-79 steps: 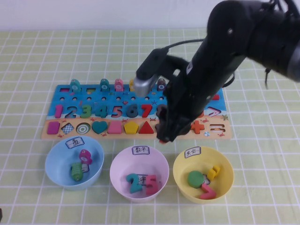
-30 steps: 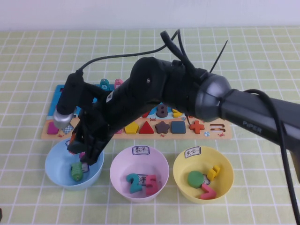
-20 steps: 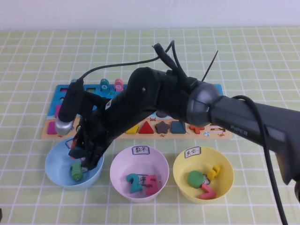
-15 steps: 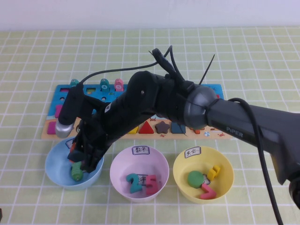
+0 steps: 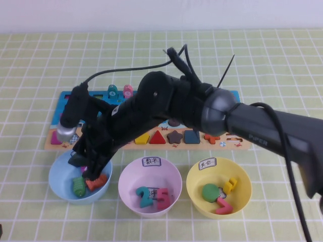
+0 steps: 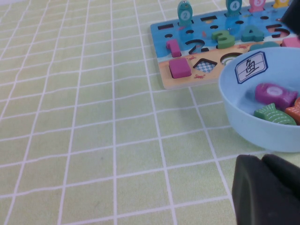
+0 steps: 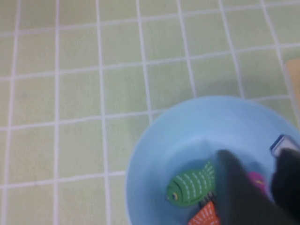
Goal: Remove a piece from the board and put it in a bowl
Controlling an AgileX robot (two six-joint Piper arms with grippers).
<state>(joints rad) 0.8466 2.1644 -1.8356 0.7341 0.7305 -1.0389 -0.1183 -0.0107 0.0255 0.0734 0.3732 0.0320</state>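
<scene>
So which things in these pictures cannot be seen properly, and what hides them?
- Board, high view: its middle is behind the right arm.
- Pink fish, right wrist view: mostly behind the right pincer above the blue bowl.
- Orange piece, right wrist view: cut by the edge.
- Left pincer, left wrist view: only a dark corner, beside the bowl.

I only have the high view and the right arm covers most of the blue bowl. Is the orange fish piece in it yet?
Observer: Yes. The orange fish piece lies inside the light blue bowl, beside the green fish piece.
Operator: Is the right end effector still gripping it?
Observer: No. In the right wrist view the right end effector stands open above the bowl, with the orange piece below one finger.
Operator: Anything else in there?
Observer: A pink fish piece, next to the green one.
Operator: Where is the left end effector?
Observer: The left end effector sits low over the mat, short of the bowl.
</scene>
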